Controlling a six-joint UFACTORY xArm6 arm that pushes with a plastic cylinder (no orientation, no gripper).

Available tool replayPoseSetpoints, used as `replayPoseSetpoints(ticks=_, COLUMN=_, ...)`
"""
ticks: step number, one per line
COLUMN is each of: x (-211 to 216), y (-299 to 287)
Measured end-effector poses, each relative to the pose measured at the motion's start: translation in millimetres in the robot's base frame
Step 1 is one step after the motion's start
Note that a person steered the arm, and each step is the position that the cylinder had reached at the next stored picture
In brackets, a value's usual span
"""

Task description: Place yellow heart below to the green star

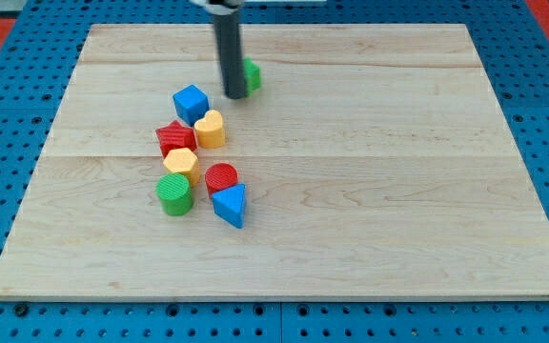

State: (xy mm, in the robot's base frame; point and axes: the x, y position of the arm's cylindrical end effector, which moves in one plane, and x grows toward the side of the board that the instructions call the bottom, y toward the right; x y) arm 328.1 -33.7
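The yellow heart (pixel 211 129) lies left of the board's middle, touching the blue cube (pixel 191 103) above-left of it and close to the red star (pixel 175 139). The green star (pixel 252 74) sits near the view's top, mostly hidden behind my rod. My tip (pixel 234 94) rests on the board just left of and below the green star, up and to the right of the yellow heart.
A yellow hexagon (pixel 181 163), a green cylinder (pixel 174 193), a red cylinder (pixel 221 178) and a blue triangle (pixel 230 205) cluster below the heart. The wooden board (pixel 398 191) lies on a blue pegboard.
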Motion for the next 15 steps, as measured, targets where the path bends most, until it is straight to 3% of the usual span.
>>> replayPoseSetpoints(ticks=1, x=-52, y=5)
replayPoseSetpoints(ticks=2, x=-27, y=22)
replayPoseSetpoints(ticks=3, x=69, y=42)
replayPoseSetpoints(ticks=5, x=127, y=8)
replayPoseSetpoints(ticks=8, x=110, y=-69)
replayPoseSetpoints(ticks=10, x=67, y=-1)
replayPoseSetpoints(ticks=11, x=84, y=58)
replayPoseSetpoints(ticks=13, x=71, y=37)
replayPoseSetpoints(ticks=15, x=-16, y=4)
